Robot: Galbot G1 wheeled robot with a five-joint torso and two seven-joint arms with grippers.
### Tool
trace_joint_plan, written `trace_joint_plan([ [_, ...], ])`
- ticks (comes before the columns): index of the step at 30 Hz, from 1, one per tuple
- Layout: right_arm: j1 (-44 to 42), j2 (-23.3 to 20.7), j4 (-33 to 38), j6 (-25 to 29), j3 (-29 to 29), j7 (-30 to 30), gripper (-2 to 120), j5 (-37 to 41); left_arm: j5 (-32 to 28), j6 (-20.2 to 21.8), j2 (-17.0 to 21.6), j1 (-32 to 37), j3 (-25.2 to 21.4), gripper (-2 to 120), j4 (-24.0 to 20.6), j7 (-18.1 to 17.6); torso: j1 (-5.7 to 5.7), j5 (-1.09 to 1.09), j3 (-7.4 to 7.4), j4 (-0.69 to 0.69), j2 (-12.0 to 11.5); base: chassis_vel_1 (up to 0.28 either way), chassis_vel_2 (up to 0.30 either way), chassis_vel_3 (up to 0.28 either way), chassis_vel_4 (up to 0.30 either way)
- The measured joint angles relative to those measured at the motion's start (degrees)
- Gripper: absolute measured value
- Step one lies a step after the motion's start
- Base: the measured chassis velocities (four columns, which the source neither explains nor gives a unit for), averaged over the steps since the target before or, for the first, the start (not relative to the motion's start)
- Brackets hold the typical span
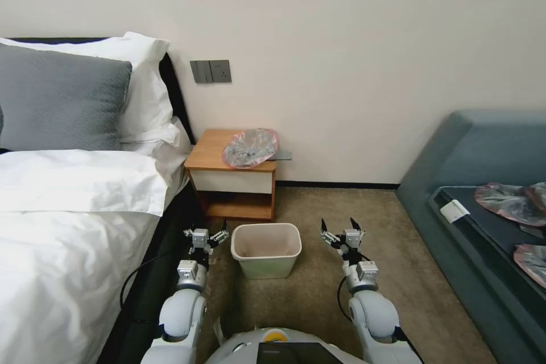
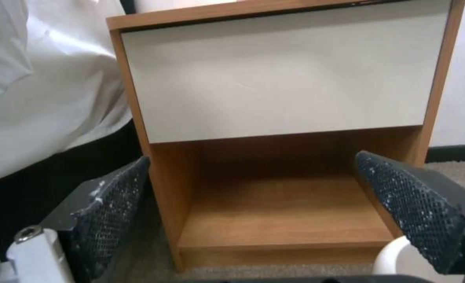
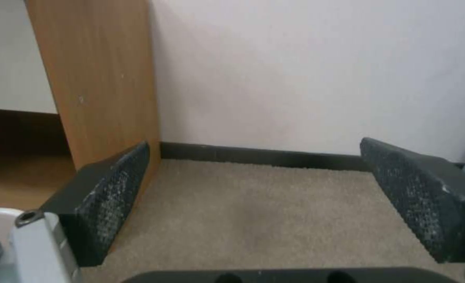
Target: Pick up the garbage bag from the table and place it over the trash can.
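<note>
The garbage bag [image 1: 250, 148], crinkly grey plastic with a pinkish-red rim, lies spread on top of the table [image 1: 211, 154], an orange-brown nightstand with a white drawer front [image 2: 279, 74] and a low shelf gap. On the carpet in front of it stands the cream trash can [image 1: 266, 249], with nothing inside it. My left gripper [image 1: 218, 232] hovers open just left of the can, facing the table's shelf gap. My right gripper [image 1: 340, 226] hovers open to the can's right, facing the wall and the table's side panel [image 3: 101, 78]. Neither holds anything.
A bed [image 1: 68, 222] with white bedding and pillows runs along the left, close to my left arm. A dark blue sofa [image 1: 483, 182] on the right carries several similar pink-grey bags [image 1: 512, 203]. Beige carpet [image 1: 318, 205] lies open between can and sofa.
</note>
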Motion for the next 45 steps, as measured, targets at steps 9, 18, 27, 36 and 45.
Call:
trace_joint_plan([
  [9,0.0,0.0,0.0,0.0,0.0,0.0,100,0.0,0.0,0.0,0.0,0.0,0.0,100,0.0,0.0,0.0,0.0,0.0,0.0,0.0,0.0,0.0,0.0,0.0],
  [18,0.0,0.0,0.0,0.0,0.0,0.0,100,0.0,0.0,0.0,0.0,0.0,0.0,100,0.0,0.0,0.0,0.0,0.0,0.0,0.0,0.0,0.0,0.0,0.0],
  [27,0.0,0.0,0.0,0.0,0.0,0.0,100,0.0,0.0,0.0,0.0,0.0,0.0,100,0.0,0.0,0.0,0.0,0.0,0.0,0.0,0.0,0.0,0.0,0.0],
  [36,0.0,0.0,0.0,0.0,0.0,0.0,100,0.0,0.0,0.0,0.0,0.0,0.0,100,0.0,0.0,0.0,0.0,0.0,0.0,0.0,0.0,0.0,0.0,0.0],
  [45,0.0,0.0,0.0,0.0,0.0,0.0,100,0.0,0.0,0.0,0.0,0.0,0.0,100,0.0,0.0,0.0,0.0,0.0,0.0,0.0,0.0,0.0,0.0,0.0],
])
